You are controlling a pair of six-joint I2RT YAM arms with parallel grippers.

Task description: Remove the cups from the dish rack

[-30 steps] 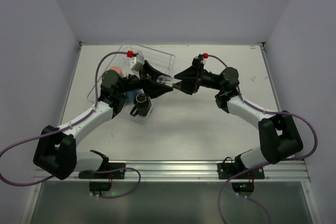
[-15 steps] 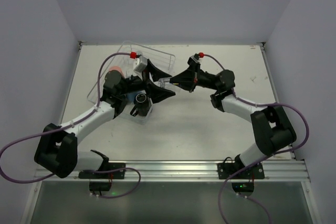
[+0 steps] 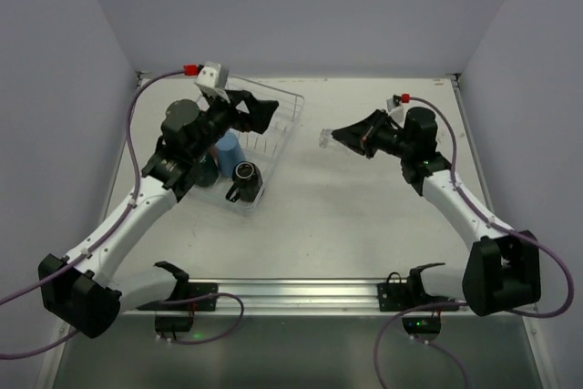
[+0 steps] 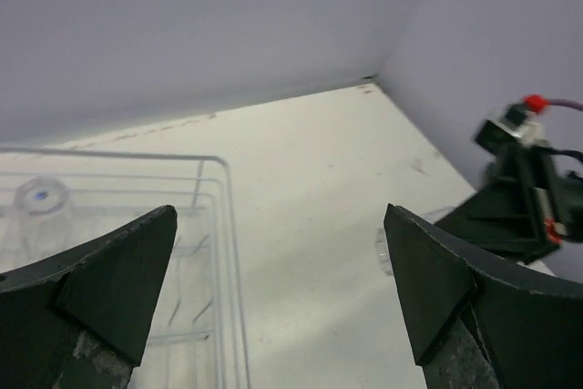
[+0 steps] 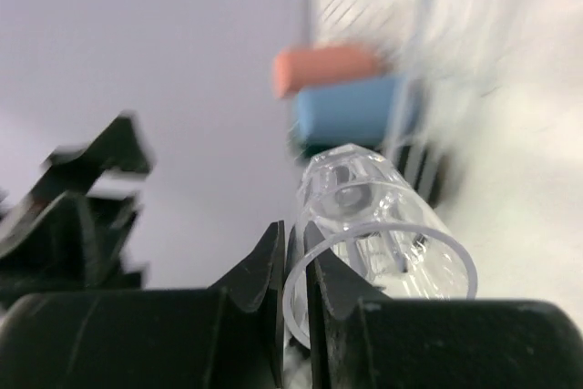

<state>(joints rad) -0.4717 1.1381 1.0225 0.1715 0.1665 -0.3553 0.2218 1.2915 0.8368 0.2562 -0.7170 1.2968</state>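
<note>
Both arms have drawn apart from their meeting point over the rack. The right gripper (image 3: 337, 138) has swung out to the right and now hangs above the bare table (image 3: 346, 225), carrying a small clear glass (image 3: 325, 138) clear of the dish rack (image 3: 290, 120). Its fingers pinch one wall of the glass at the rim, one inside and one outside, so the glass juts forward on its side, probably so that it can be tipped upright when set down. The left gripper (image 3: 262, 113) has pulled back over the rack's far end, its jaws spread wide and holding nothing, seemingly to make room and line up another pick. Left in the rack are a light-blue tumbler (image 3: 228, 148), a black mug (image 3: 244, 175), a salmon-pink tumbler (image 5: 323, 68) and another clear glass (image 4: 38, 196).
</note>
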